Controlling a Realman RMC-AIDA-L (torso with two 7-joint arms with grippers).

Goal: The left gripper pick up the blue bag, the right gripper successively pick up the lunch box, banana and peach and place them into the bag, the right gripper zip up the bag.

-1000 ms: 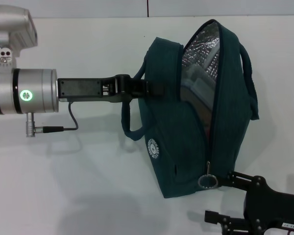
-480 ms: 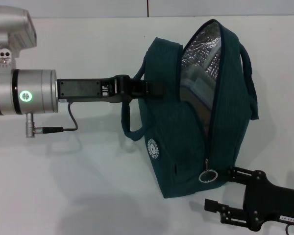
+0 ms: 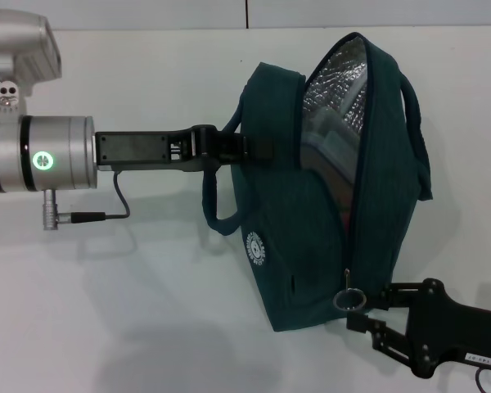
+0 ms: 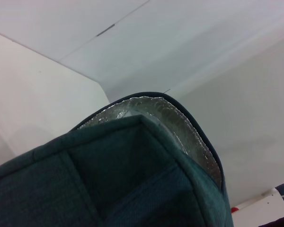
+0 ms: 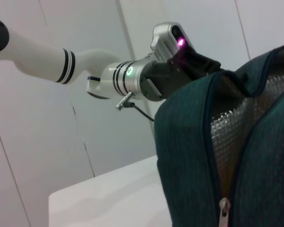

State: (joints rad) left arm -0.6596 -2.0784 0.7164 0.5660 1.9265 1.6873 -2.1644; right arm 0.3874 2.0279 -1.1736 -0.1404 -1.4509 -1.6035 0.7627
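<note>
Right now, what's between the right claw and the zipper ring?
Nothing. In the head view the right gripper has its fingertips right at the ring pull low on the blue bag; whether they touch it, I can't tell.

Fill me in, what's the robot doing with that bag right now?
It is at the zipping stage. The left gripper is clamped on the side of the blue bag, holding it upright on the white table. The bag's mouth gapes open, showing the foil lining, with items already inside. The right gripper is down at the bag's near bottom corner, right by the ring pull at the low end of the zipper. The pictures don't show whether it has caught the ring.
</note>
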